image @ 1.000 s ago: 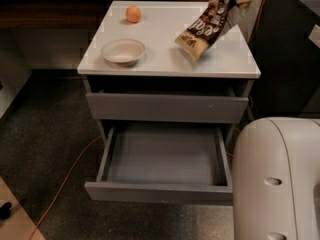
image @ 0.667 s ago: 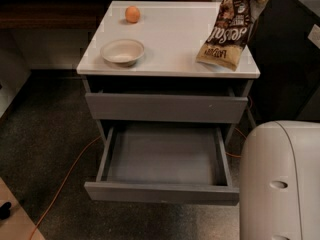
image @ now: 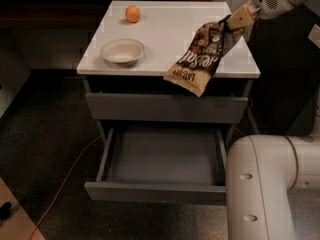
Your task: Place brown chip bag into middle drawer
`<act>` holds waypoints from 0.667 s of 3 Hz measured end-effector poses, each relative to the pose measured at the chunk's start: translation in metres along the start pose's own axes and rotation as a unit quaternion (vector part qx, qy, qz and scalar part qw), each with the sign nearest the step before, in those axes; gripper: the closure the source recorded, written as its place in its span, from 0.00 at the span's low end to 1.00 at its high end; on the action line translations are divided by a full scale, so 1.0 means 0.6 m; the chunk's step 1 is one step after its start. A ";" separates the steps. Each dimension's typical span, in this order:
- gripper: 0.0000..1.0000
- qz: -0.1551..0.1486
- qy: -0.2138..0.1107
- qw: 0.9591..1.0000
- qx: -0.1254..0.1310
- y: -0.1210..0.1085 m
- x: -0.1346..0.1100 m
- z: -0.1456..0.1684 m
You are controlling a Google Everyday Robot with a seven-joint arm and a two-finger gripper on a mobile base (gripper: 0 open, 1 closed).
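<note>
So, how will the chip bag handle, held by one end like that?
Probably light: the gripper holds the chip bag by its top corner alone. Likely floppy: it hangs slanted and crinkled past the front edge of the table, so it may swing. It should drop flat into the open drawer below.

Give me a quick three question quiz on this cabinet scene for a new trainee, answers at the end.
1. True or false: the brown chip bag lies inside the open middle drawer.
2. Where is the claw? A) above the right side of the cabinet top, shut on the bag's upper end; B) down inside the drawer; C) down at floor level.
3. Which sits nearer the cabinet's front edge: the white bowl or the orange ball?
Key: 1 false, the bag hangs over the front right edge, above the drawer. 2 A. 3 the white bowl.
</note>
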State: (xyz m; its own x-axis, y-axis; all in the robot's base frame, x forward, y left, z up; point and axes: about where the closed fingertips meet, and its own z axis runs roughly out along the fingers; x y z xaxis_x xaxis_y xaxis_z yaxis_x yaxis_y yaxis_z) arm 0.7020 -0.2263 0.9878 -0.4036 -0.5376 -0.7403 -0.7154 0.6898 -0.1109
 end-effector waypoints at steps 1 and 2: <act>1.00 -0.013 -0.006 0.998 -0.053 0.075 0.019 0.057; 1.00 -0.053 -0.037 0.994 -0.091 0.169 0.006 0.034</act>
State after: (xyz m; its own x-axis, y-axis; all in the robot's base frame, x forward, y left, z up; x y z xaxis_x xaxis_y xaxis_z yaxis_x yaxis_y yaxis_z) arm 0.6397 -0.1486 0.9603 -0.2812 -0.5610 -0.7786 -0.8457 0.5283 -0.0751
